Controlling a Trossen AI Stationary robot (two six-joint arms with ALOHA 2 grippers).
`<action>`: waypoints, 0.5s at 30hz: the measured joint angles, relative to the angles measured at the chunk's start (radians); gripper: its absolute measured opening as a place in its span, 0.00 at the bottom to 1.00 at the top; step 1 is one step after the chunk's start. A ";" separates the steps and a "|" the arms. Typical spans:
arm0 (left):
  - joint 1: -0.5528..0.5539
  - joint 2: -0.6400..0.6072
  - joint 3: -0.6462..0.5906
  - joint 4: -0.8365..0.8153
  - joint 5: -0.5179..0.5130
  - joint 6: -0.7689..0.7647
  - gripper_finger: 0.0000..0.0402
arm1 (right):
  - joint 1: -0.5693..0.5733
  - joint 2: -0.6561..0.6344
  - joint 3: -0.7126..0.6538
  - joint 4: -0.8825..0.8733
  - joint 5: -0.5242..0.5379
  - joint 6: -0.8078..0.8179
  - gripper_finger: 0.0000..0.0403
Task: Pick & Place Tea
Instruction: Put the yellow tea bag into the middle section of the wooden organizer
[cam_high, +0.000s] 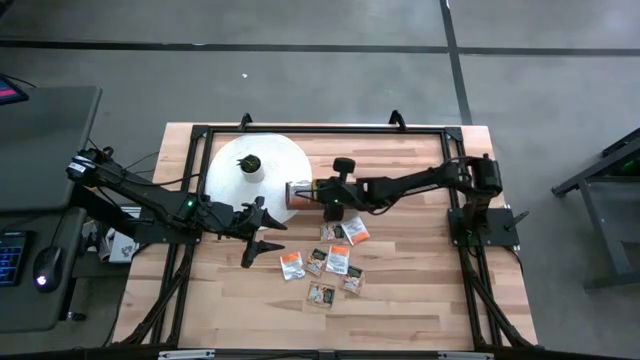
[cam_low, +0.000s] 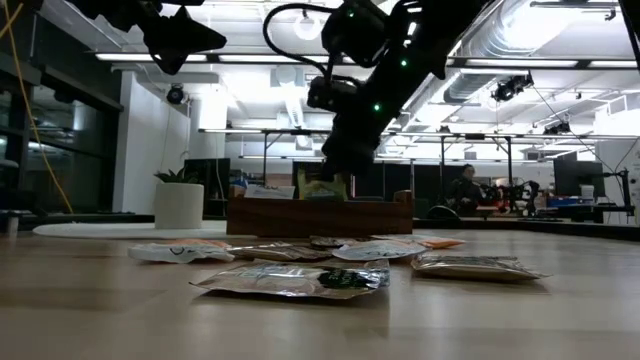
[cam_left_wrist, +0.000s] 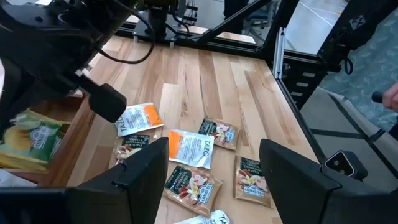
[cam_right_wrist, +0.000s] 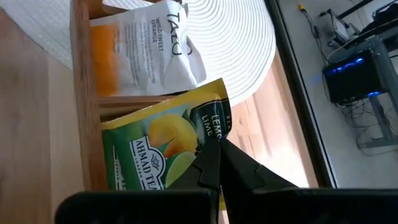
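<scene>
Right end effector (cam_right_wrist: 214, 163) pinched shut on a green-and-yellow tea sachet (cam_right_wrist: 163, 149), held edge-down over the wooden box (cam_high: 300, 192) near the tabletop's centre, long axis across the box; left end effector (cam_high: 262, 232) open, nearer the loose sachets (cam_high: 325, 262) toward the front edge

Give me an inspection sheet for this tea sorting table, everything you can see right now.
Surface: wooden table, dark frame around it.
Job's things: loose tea sachets in a cluster at mid-table; an orange sachet and a green lemon-lime sachet in the wooden box.
Clutter: white disc with a small potted plant.
Grippers: right claw shut on the green sachet over the box; left claw open, above the loose sachets.
Cables: black cable looping off an arm in the low view.
Surroundings: desk with keyboard and mouse beside the table; a person far behind.
</scene>
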 joint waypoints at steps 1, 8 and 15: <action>0.000 0.000 0.000 0.000 0.000 0.000 0.62 | -0.004 0.002 0.000 0.008 0.000 -0.001 0.00; 0.000 0.000 0.000 0.000 -0.001 0.000 0.62 | -0.021 0.003 0.000 0.029 0.007 -0.002 0.00; 0.000 0.000 0.000 0.000 -0.001 0.000 0.62 | -0.017 0.025 0.000 0.037 -0.013 0.006 0.00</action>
